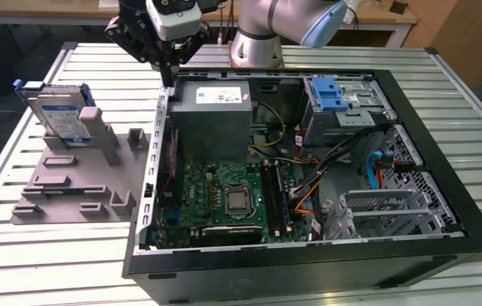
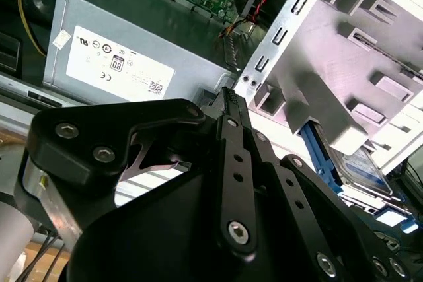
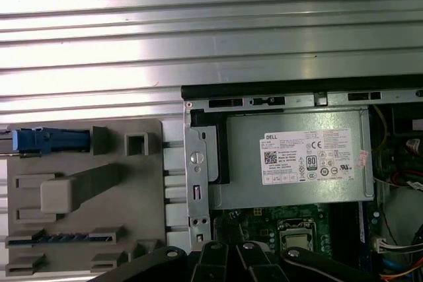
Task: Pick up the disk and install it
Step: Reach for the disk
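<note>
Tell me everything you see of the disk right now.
The disk is a flat silver drive with a white-and-blue label, framed by a blue plastic carrier. It stands on edge, slightly tilted, in the grey fixture at the exterior view's left of the case, next to a grey post. Nothing grips it.

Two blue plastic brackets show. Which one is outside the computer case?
The one framing the disk, standing on the grey rack; the other bracket tops the drive cage inside.

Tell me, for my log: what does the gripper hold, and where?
Nothing; the gripper is shut and bare, and the disk stands apart in the grey rack.
</note>
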